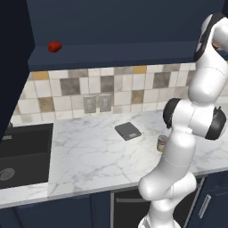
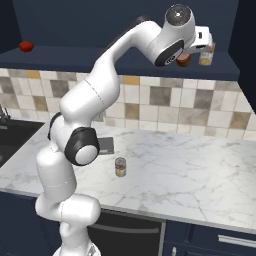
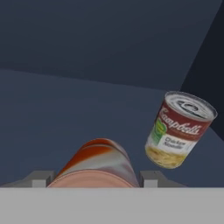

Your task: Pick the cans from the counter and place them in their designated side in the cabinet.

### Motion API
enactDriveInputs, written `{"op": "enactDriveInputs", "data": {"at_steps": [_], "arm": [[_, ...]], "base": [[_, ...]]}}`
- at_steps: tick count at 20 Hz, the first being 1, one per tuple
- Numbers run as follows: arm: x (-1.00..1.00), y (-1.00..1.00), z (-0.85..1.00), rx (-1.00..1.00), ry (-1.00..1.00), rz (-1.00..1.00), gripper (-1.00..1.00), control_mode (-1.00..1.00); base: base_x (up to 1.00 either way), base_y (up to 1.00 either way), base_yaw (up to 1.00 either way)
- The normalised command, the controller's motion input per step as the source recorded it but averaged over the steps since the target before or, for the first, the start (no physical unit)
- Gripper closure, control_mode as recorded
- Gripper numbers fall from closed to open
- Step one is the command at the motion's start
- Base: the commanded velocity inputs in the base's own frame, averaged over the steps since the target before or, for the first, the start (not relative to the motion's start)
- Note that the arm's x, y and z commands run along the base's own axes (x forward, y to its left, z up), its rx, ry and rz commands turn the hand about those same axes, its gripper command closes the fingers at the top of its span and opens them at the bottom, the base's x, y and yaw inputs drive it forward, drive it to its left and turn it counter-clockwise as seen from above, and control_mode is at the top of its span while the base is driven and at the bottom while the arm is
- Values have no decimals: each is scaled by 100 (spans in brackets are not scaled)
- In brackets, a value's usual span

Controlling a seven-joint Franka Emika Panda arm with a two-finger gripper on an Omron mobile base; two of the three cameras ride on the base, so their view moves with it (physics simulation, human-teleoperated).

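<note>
Closest to my hand camera is the red can (image 3: 98, 164), lying between the two finger tips, which sit snug against its sides, so I read the gripper (image 2: 192, 54) as closed part-way on it and holding it. From the right base view the hand is up at the cabinet (image 2: 125, 57) shelf, at its right end, with the red can (image 2: 183, 59) just over the shelf board. A soup can (image 3: 179, 130) with a red-and-white label stands on the shelf just beside it, close to the cabinet's right wall.

My worry is that neighbour: if I push further in or swing right, the held can could knock it over or shove it against the wall. The held can looks tilted in the hand view, so letting go now might leave it rolling off the shelf edge. I'd level it first.

One labelled can (image 2: 120, 166) is on the counter (image 2: 190, 170), near a dark scale (image 1: 128, 131). A red lump (image 1: 54, 46) sits at the shelf's far left.
</note>
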Motion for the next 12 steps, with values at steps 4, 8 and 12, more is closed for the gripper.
{"op": "enactDriveInputs", "data": {"at_steps": [4,8,12], "arm": [[16,-6,-23,0,4,0,100,-100],[14,-5,-24,0,3,0,100,-100],[16,0,-25,0,0,0,100,-100]], "base": [[0,0,0],[0,0,0],[0,0,0]]}}
